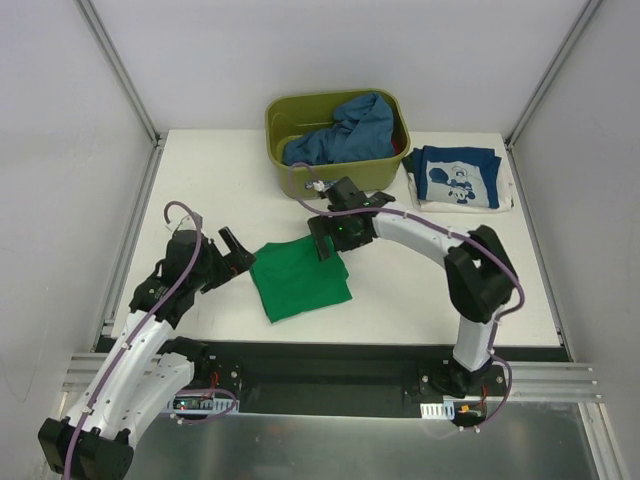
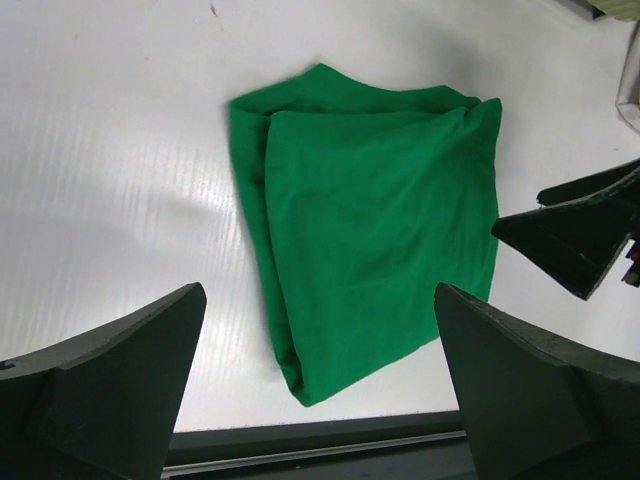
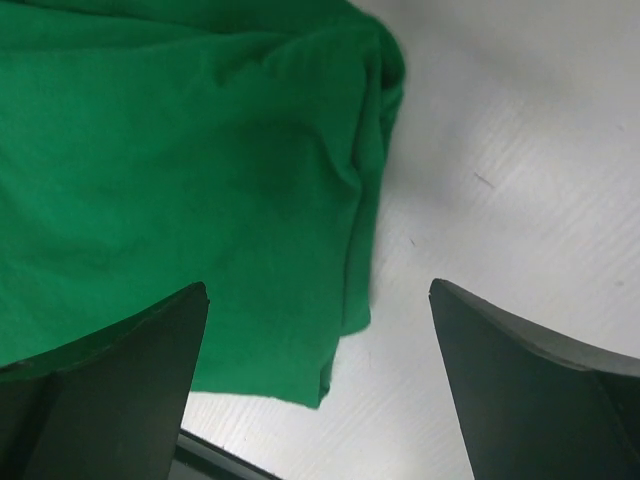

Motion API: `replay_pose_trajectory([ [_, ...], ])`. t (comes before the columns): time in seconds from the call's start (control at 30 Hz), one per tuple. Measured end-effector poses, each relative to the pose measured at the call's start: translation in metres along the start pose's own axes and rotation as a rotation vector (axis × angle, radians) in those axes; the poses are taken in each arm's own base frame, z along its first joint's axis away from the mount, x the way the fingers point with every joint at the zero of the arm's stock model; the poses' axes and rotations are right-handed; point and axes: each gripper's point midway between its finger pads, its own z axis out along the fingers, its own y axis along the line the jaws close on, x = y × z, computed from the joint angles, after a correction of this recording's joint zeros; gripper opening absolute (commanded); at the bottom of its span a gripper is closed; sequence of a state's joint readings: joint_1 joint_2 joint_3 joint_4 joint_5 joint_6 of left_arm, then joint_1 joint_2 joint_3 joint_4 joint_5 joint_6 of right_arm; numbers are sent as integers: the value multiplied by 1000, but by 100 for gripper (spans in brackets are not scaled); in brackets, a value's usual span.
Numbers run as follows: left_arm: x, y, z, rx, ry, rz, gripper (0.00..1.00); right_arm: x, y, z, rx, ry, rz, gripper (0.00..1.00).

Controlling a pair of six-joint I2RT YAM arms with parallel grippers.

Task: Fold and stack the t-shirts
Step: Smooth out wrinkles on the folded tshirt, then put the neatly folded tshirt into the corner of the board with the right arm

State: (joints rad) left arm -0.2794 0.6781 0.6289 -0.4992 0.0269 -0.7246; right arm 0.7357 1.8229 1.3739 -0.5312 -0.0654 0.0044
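We list three items.
Green t-shirt — plain bright green, folded into a rough rectangle with wrinkled edges, flat on the table near its middle.
Navy t-shirt — white-blue cartoon print facing up, folded flat at the far right.
Mid-blue t-shirt — unfolded, crumpled inside the olive tub, heaped toward its right side.
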Motion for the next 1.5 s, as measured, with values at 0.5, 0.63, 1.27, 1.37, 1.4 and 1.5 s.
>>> replay_pose_trajectory([
  [0.5,-5,13,-1,-45,-57,-1,99,25,1,51,79,186,-50,83],
  [0.63,-6,14,-1,-54,-66,-1,99,27,4,53,79,190,-48,60],
  [1.27,-13,15,-6,-53,-111,-3,99,21,0,33,306,26,-144,1],
  [1.37,-14,15,-7,-52,-115,-5,99,7,-24,12,434,-29,-180,1],
  [1.4,-14,15,-7,-52,-116,-5,99,2,-32,4,481,-47,-194,1],
  [1.5,-14,15,-7,-55,-116,-10,99,-8,-58,-21,629,-80,-231,1],
])
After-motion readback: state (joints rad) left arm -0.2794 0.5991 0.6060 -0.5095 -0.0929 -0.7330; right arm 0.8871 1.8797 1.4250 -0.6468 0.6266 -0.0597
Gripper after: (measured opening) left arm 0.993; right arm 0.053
